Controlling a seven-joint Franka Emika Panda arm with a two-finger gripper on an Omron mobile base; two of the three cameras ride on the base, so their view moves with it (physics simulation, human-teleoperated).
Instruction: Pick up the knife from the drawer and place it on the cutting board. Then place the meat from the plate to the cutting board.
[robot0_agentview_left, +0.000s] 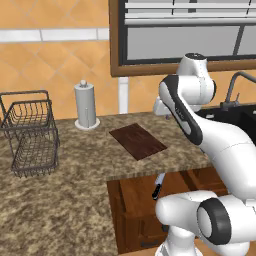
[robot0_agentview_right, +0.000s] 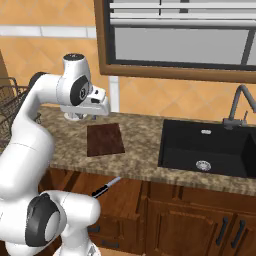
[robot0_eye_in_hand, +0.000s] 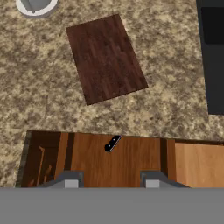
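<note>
The fingers (robot0_eye_in_hand: 109, 183) hang spread and empty high above the open drawer (robot0_eye_in_hand: 131, 159), where the knife (robot0_eye_in_hand: 112, 143) lies with its blade tucked under the counter (robot0_eye_in_hand: 39, 87) edge. The cutting board (robot0_eye_in_hand: 106, 58) sits bare on the counter just beyond.

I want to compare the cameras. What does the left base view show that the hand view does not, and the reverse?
Left base view alone: a wire basket, the faucet and the window frame.
Hand view alone: the gripper, jaws apart and holding nothing, above the open drawer.
Both: the cutting board, the knife in the drawer, the granite counter.
</note>
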